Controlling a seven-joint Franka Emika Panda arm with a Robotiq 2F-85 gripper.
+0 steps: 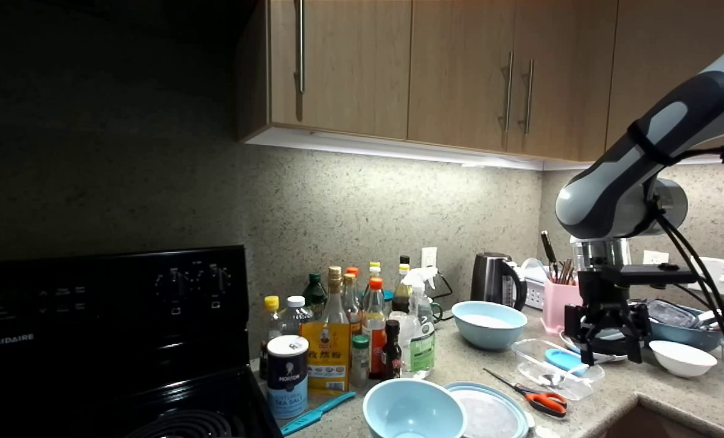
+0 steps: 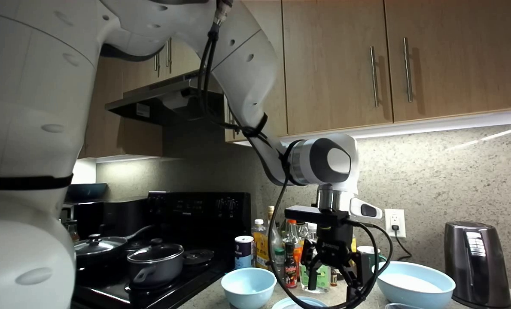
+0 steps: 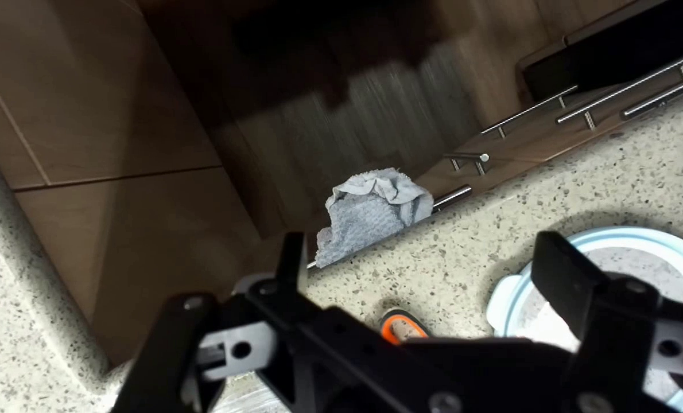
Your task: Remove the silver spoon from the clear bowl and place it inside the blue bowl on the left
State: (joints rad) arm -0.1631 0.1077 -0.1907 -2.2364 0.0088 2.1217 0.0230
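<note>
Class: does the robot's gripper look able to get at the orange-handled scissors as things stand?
Probably yes: the gripper hangs open, and the scissors lie on the counter with nothing visible on top.

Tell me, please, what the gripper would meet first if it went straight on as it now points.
Probably the counter near its front edge, by the grey cloth; depth is unclear, so the gripper might just miss that edge.
</note>
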